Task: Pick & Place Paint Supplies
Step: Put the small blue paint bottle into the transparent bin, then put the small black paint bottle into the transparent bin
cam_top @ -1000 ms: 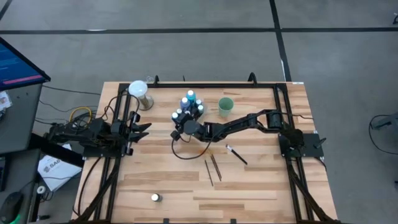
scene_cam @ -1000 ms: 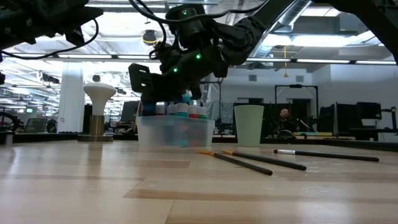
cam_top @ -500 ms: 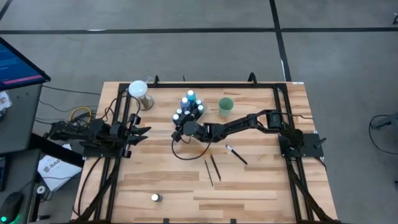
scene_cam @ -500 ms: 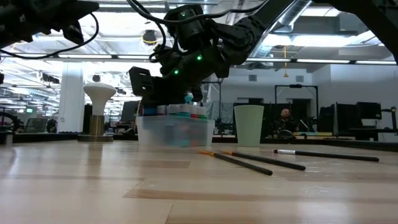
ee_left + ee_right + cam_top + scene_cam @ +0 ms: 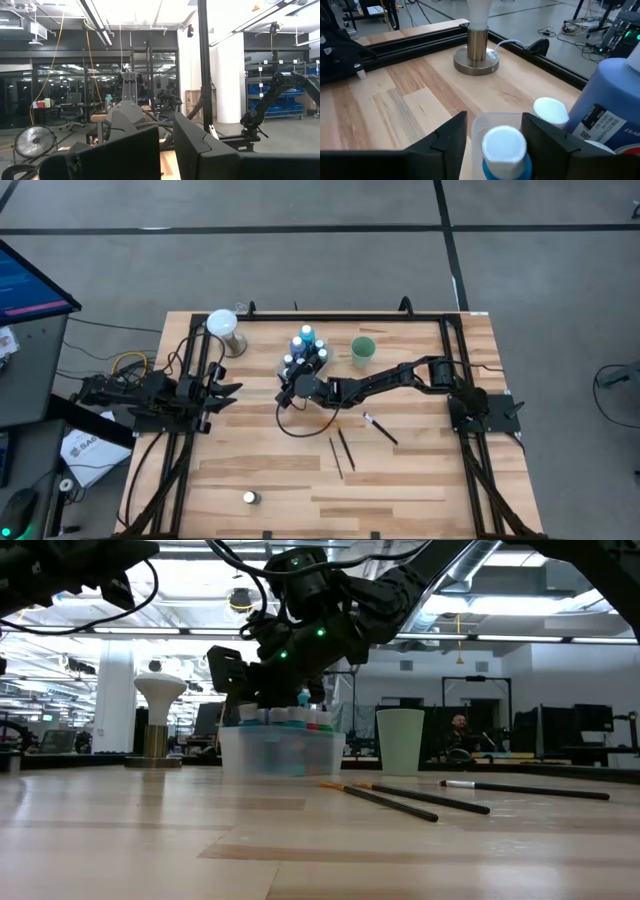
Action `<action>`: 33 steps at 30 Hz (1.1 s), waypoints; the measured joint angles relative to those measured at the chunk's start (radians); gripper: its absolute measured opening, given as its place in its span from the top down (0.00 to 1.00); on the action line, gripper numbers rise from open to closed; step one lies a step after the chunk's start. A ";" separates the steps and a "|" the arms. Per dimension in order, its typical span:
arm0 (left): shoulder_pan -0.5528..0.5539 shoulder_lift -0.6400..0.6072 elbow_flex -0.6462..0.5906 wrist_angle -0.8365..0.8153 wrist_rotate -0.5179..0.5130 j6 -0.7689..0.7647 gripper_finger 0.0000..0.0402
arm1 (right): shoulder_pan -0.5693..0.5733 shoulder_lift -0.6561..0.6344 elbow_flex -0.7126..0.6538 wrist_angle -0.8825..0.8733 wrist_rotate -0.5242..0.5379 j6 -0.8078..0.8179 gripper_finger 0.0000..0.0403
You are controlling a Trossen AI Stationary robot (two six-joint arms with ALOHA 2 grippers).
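A clear tray (image 5: 327,367) (image 5: 285,755) holds several white-capped paint bottles and two taller blue bottles (image 5: 305,340) (image 5: 610,110). My right gripper (image 5: 291,385) (image 5: 495,122) hovers at the tray's near-left corner, opening around one small blue bottle with a white cap (image 5: 505,144). Three thin dark brushes (image 5: 336,457) (image 5: 347,448) (image 5: 380,428) lie flat on the table nearer me, two of them orange-tipped (image 5: 335,785). One more small bottle (image 5: 250,498) stands alone close to the near edge. My left gripper (image 5: 232,389) (image 5: 167,150) waits at the table's left, shut and holding nothing. My right gripper is letting go of the small bottle between its two fingers (image 5: 452,137), which flank the body below the white cap (image 5: 505,142). The fingers slant down from the table's right and near side. The bottle stays upright, inside the tray's corner; its base is hidden.
A green cup (image 5: 363,350) (image 5: 400,740) stands right of the tray. A white lamp on a round metal base (image 5: 222,328) (image 5: 476,59) stands left of it, near the far edge. Black frame rails (image 5: 300,317) border the table. Bare wood lies between the brushes and the lone bottle.
My right gripper has stayed at the tray's near-left corner, opening around the small bottle. Over the last half second it has barely moved.
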 joint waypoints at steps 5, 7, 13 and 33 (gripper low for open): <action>0.000 0.000 0.000 0.003 0.000 0.000 1.00 | 0.004 -0.034 0.014 -0.006 -0.017 -0.092 0.50; 0.000 0.000 0.000 0.003 0.000 0.000 1.00 | 0.009 -0.069 0.031 -0.007 -0.016 -0.172 0.47; 0.000 0.000 0.000 0.004 0.000 0.000 1.00 | 0.027 -0.161 0.106 -0.030 -0.018 -0.356 0.43; 0.000 0.002 0.000 0.010 0.000 0.000 1.00 | 0.407 -0.270 0.156 -0.031 -0.127 -0.326 0.43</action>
